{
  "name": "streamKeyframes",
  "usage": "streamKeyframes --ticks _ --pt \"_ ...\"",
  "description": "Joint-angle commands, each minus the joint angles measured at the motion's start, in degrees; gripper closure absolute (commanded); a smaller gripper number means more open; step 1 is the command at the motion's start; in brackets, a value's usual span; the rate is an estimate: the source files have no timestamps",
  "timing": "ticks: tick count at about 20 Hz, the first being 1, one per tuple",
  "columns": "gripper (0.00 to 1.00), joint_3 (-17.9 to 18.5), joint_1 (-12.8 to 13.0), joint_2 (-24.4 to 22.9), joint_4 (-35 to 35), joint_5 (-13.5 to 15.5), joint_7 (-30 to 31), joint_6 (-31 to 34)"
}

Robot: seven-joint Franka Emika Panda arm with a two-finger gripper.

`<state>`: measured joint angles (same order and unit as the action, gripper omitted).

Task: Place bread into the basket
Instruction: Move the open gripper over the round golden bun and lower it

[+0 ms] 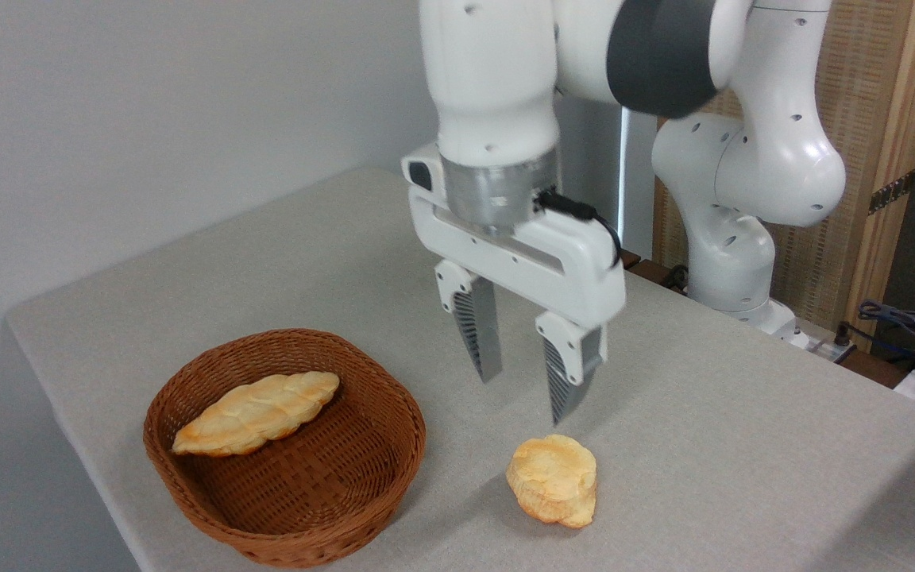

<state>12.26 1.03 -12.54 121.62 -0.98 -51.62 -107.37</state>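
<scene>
One braided loaf (255, 413) inside basket (394, 469).

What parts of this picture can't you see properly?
- Bottom of the basket: hidden against the table.
- Underside of the bun: pressed against the table.
- Basket floor beneath the long loaf: the loaf covers it.
- Upper arm: runs past the top edge.
- Height of the gripper above the table: one view only.
</scene>
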Motion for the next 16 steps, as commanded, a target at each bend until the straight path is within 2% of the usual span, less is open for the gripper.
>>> streamKeyframes --ticks 1,4,7,16 --pt "0.0 3.37 0.38 -3.28 6.7 -0.69 -0.41 -5.12" --pt "0.0 4.35 0.38 -2.93 6.7 -0.69 -0.23 -7.22" --pt "0.0 6.98 0.99 -2.84 6.7 -0.69 -0.06 -9.43" --pt "0.0 7.16 1.17 -2.49 9.34 -0.34 -0.14 -13.39"
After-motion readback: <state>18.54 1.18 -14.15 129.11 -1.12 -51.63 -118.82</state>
